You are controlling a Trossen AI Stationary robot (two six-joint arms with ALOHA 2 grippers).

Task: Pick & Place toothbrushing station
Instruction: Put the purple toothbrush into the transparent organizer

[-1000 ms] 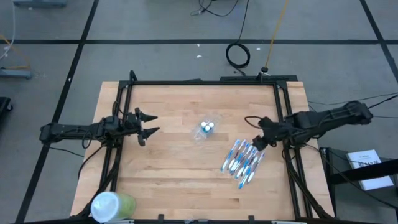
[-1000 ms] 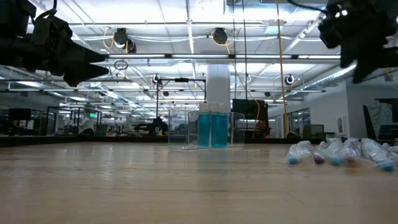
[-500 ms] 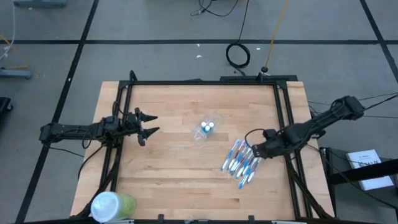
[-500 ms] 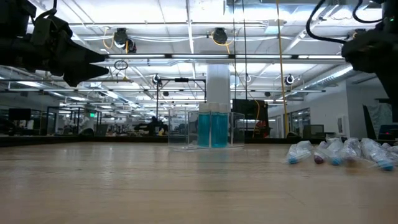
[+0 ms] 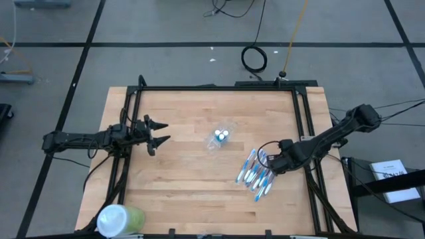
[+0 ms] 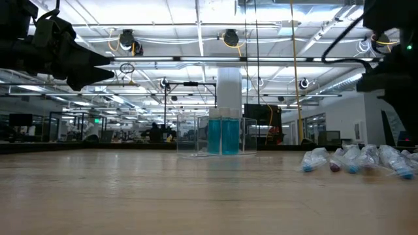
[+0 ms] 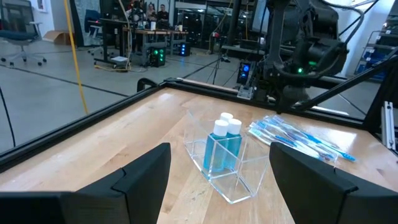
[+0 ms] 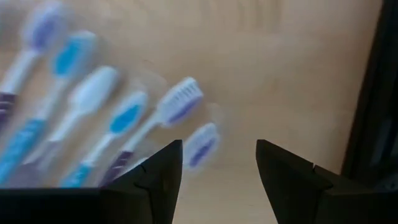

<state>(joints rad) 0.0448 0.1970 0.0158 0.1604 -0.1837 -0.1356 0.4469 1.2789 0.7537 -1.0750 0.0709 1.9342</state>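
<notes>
The task looks barely begun: the toothbrushes all lie loose at about four o'clock of the clear cup, which holds only tubes. The right gripper hovers over their heads, jaws apart and empty; the left gripper waits open at nine o'clock

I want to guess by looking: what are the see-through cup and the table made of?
The clear cup looks like thin, glossy plastic: you see the teal tubes through its flat walls, though glass can't be ruled out. The table looks like pale, smooth wood, with plank lines and grain.
</notes>
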